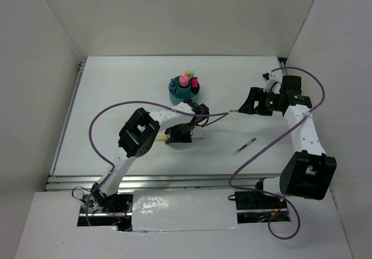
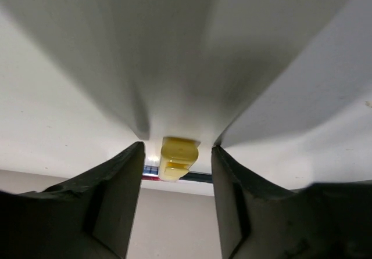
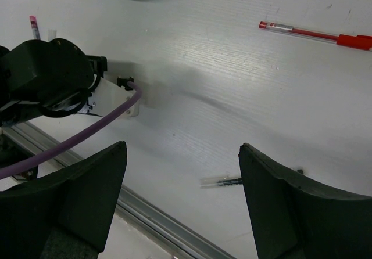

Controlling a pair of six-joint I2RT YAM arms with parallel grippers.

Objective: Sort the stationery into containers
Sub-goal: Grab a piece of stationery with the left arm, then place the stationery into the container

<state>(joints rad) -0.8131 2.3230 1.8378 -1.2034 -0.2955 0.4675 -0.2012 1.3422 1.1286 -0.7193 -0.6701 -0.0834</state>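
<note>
One round teal organizer (image 1: 176,97) is here. At least five pieces stand in it: one pink marker (image 1: 183,80), one pale orange-yellow piece (image 1: 188,74), one light green piece, one blue piece (image 1: 172,85) and one red piece (image 1: 195,84). At least four pieces are outside it: one yellow marker (image 2: 179,157), one black pen, one red pen and one pen with a pink-red end. There are two robot arms, a left arm (image 1: 139,134) and a right arm (image 1: 305,131), and two purple cables (image 1: 116,105).
</note>
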